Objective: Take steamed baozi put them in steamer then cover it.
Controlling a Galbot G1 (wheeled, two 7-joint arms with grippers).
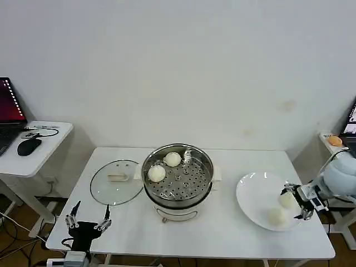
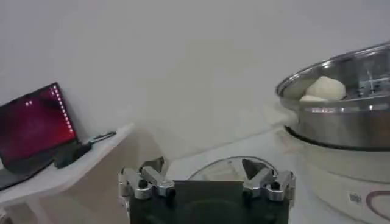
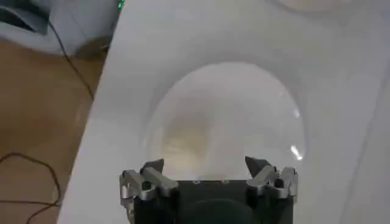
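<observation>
Glass cover (image 1: 117, 181) lies flat on the white table (image 1: 222, 233) at the left, white bar handle up, just beside the steamer (image 1: 178, 177) and well off it. Left gripper (image 1: 88, 221) is parked high at the table's front-left corner, fingers spread, holding nothing; in the left wrist view it (image 2: 207, 178) faces the cover's rim (image 2: 226, 167) with the steamer wall (image 2: 341, 125) beyond. Steel steamer sits mid-table on its white base, two steamed baozi (image 1: 164, 166) already on the perforated floor toward its left-back side. Right of it, the white plate (image 1: 253, 189) has two more baozi (image 1: 278, 216), one near the right rim and one toward the front. Right gripper (image 1: 299, 203) is at the plate's right edge, close to the rim baozi (image 1: 287, 199); in the right wrist view its fingers (image 3: 152, 172) are spread with nothing between them, pointing down over the plate (image 3: 244, 109). Judged step: reaching for the third baozi, roughly halfway through loading. Next move likely needs the open jaws centred around that bun, a soft close so the dough is not squashed, then lift and carry left into a free spot in the steamer. Right arm comes in from the right side, forearm low, wrist bent toward the plate. Cover goes on last.
</observation>
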